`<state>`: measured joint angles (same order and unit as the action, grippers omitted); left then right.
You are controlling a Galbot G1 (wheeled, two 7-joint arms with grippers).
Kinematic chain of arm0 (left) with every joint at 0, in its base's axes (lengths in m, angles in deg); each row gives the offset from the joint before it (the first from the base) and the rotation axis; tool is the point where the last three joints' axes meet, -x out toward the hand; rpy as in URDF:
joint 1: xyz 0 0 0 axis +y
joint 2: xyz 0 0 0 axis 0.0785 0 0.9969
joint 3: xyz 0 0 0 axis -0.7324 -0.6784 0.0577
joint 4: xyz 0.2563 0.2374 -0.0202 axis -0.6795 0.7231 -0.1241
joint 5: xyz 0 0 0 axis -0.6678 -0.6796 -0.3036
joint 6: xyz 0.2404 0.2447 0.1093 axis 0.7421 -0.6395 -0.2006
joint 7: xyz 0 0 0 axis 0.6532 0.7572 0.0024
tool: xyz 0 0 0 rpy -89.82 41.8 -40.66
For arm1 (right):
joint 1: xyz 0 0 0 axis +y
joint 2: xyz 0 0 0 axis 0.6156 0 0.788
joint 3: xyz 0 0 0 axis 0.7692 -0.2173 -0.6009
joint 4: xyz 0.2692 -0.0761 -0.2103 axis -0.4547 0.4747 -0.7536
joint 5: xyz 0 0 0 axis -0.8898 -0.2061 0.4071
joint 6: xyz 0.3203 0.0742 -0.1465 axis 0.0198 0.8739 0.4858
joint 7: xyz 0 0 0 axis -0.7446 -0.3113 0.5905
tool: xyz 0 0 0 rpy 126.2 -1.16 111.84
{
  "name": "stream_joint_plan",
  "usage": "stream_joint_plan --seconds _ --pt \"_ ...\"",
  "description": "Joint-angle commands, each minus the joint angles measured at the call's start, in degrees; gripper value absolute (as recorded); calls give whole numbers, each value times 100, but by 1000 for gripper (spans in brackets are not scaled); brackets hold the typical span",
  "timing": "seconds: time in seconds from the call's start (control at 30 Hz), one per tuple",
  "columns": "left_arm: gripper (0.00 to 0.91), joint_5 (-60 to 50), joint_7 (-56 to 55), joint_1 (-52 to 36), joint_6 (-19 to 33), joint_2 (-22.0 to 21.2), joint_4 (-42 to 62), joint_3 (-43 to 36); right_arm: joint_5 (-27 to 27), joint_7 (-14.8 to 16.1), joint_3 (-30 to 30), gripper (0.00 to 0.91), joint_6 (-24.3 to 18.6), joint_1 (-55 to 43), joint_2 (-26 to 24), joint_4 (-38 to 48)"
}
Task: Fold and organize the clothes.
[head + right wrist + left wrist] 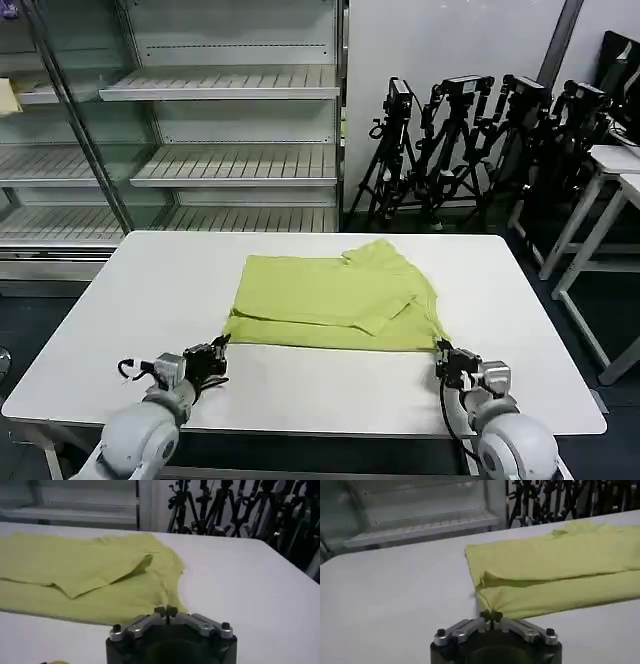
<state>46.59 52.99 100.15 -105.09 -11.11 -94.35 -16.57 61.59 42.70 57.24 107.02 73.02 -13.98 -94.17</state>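
Both tools are placed at the near hem of the T-shirt (335, 300), one at each lower corner, so a pull of the shirt toward the robot is judged to be the step in hand. The left tool (219, 350) is seen at the shirt's near left corner; in the left wrist view its fingers are closed together, and a bit of the hem corner is pinched between the tips, as best can be told. The right tool (444, 356) is set at the near right corner; in the right wrist view its fingers are likewise brought together on the fabric edge.

The T-shirt is laid flat on the white counter (150, 300), roughly at the middle, already partly folded: sleeves and sides are turned inward, plain side up, no print shown. Its near hem is touching both tools; the far end is bunched a little toward the right.

For the next move, both corners are probably to be drawn toward the robot, level and in step, so the shirt is brought nearer the table edge without skew. A slipped corner or uneven pull is judged the main risk.
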Motion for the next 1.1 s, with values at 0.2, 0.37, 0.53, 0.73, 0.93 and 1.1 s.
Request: stream_joint_plan --seconds 0.2,0.37,0.53,0.73,0.93,1.1 --pt "10 -8 63 1849 69 56 -1099 1073 602 22 206 0 -141 1580 186 -1056" --pt "10 -53 62 2399 154 14 -1415 1312 684 55 145 0 -140 1818 253 -1235" --pt "10 -115 56 2671 175 -24 -1437 1381 874 34 159 0 -179 1981 310 -1343" --pt "907 -264 37 2754 150 -61 -1539 1373 979 31 158 907 -164 2010 306 -1419" --pt "907 -309 -67 2384 398 -74 -1541 1460 645 73 685 907 -134 1723 108 -1856" --pt "907 -45 -93 2013 421 73 -1824 1878 118 -82 564 907 -58 508 -32 -1504"
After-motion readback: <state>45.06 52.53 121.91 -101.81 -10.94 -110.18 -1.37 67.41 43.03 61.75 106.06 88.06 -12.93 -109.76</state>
